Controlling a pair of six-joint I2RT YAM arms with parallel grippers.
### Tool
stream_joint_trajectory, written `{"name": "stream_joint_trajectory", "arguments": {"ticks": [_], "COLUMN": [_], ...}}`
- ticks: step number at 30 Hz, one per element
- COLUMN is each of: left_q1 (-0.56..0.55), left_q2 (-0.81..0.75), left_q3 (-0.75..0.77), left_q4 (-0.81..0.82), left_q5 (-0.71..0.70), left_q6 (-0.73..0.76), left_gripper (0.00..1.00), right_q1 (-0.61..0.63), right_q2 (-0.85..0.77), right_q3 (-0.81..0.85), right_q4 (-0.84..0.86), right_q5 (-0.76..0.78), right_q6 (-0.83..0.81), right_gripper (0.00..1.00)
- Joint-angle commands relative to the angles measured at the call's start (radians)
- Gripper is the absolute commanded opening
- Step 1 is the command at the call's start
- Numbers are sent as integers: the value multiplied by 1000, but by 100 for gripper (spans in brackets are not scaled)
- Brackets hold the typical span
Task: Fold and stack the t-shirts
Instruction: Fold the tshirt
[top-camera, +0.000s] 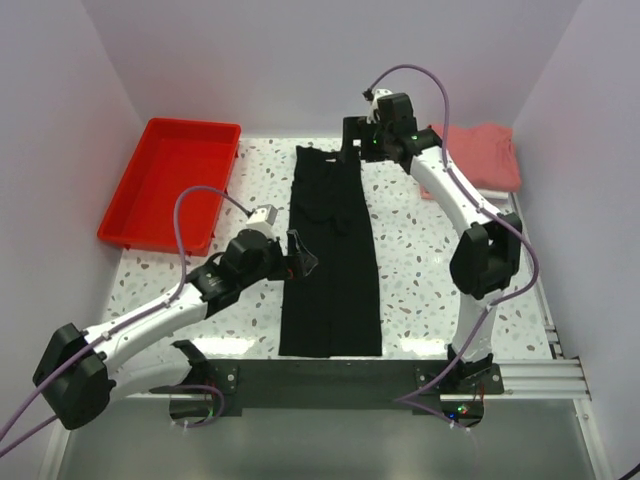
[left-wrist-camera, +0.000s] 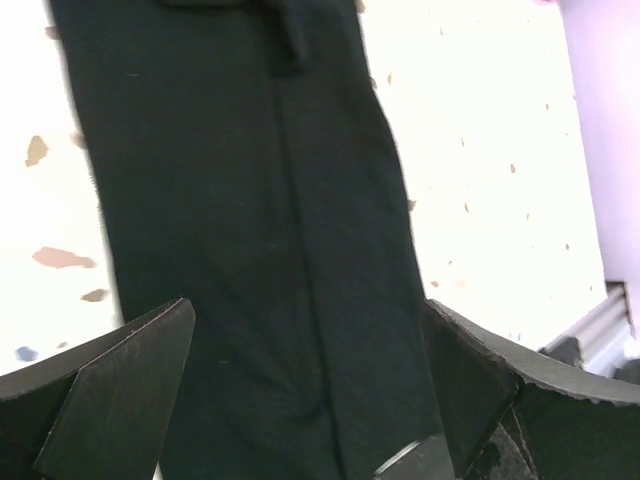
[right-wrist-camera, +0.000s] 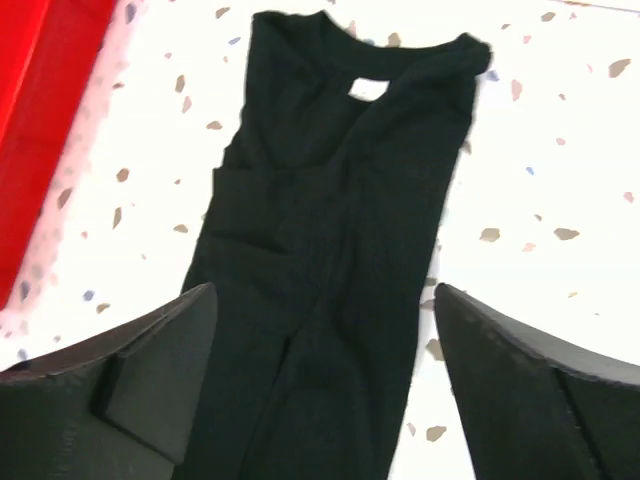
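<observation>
A black t-shirt (top-camera: 331, 250) lies flat on the table, folded lengthwise into a long narrow strip from the far side to the near edge. Its white neck label (right-wrist-camera: 365, 91) shows at the collar in the right wrist view. My left gripper (top-camera: 303, 257) is open at the strip's left edge, about midway; the cloth (left-wrist-camera: 250, 250) fills the view between its fingers. My right gripper (top-camera: 352, 140) is open above the collar end, straddling the shirt (right-wrist-camera: 330, 260). A folded salmon-red t-shirt (top-camera: 482, 156) lies at the far right.
A red plastic tray (top-camera: 172, 180) stands at the far left of the speckled table (top-camera: 420, 260); its edge shows in the right wrist view (right-wrist-camera: 30, 120). A metal rail (top-camera: 530, 375) runs along the table's near edge.
</observation>
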Motion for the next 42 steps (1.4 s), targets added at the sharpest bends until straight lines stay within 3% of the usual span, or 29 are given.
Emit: {"name": "stream_joint_trajectory", "arguments": {"ticks": [1,7,15,24,32,42], "left_q1": [30,50,87,162,171,173], "left_q2": [0,148,387,592,608,573], "left_q3": [-30,8,51,54,25,-16], "left_q4": [71,241,430,542,532,490], "left_q5": [26,122,172,340,336,287], "left_q6": [40,52,60,34,26,25], "left_gripper": [100,100,100,98,96,96], "right_q1": [3,6,7,10,12,12], "right_q2": [36,181,410,548,636,657], "right_q3": [-18,108,361,484,521,527], "right_q4": [-27,-8,30,125,165,177], "right_q5": [125,104,94,96,104,153], "right_q6": [-54,-66,-96,-132,-171,-204], "right_gripper": [91,72,72,65,61,32]}}
